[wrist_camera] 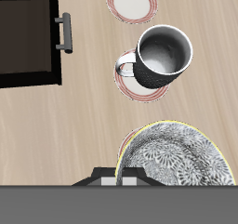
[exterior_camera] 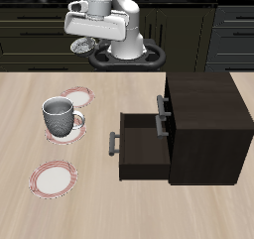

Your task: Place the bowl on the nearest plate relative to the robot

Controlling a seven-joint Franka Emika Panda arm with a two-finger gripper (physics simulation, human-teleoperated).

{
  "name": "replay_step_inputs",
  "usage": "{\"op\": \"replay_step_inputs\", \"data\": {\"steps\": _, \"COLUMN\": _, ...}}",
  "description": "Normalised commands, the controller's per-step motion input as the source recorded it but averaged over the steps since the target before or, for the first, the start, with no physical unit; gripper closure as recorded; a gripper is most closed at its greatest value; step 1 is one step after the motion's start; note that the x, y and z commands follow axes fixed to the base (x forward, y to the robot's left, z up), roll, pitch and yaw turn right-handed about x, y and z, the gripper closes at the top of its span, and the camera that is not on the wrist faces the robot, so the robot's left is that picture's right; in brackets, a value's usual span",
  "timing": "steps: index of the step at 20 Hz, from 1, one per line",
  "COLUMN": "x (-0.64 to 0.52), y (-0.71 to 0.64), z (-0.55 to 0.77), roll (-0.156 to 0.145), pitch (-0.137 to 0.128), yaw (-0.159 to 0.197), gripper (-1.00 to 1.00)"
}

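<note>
My gripper [exterior_camera: 83, 40] is shut on the rim of the bowl [exterior_camera: 82, 48], a small whitish bowl with a grey patterned inside, and holds it in the air above the table's back edge. In the wrist view the bowl [wrist_camera: 177, 158] fills the space close to my gripper [wrist_camera: 121, 175]. The plate closest to the robot's base [exterior_camera: 74, 96], white with a reddish-pink rim, lies flat on the table below and in front of the bowl. I can see only the edge of that plate in the wrist view.
A grey-white mug [exterior_camera: 60, 115] [wrist_camera: 165, 56] stands on a second plate [exterior_camera: 65, 132] [wrist_camera: 128, 77]. A third plate [exterior_camera: 53, 179] [wrist_camera: 133, 2] lies near the table's front edge. A dark cabinet [exterior_camera: 203, 119] [wrist_camera: 26, 32] with an open drawer [exterior_camera: 139, 149] stands beside them.
</note>
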Motion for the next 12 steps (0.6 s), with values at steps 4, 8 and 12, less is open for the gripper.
{"op": "replay_step_inputs", "data": {"steps": 4, "x": 0.04, "y": -0.32, "z": -0.24, "roll": -0.005, "pitch": 0.101, "yaw": -0.016, "gripper": 1.0}}
{"op": "replay_step_inputs", "data": {"steps": 8, "x": 0.06, "y": -0.23, "z": -0.11, "roll": 0.013, "pitch": 0.072, "yaw": -0.035, "gripper": 1.0}}
{"op": "replay_step_inputs", "data": {"steps": 12, "x": 0.05, "y": -0.15, "z": -0.05, "roll": 0.05, "pitch": 0.039, "yaw": -0.001, "gripper": 1.0}}
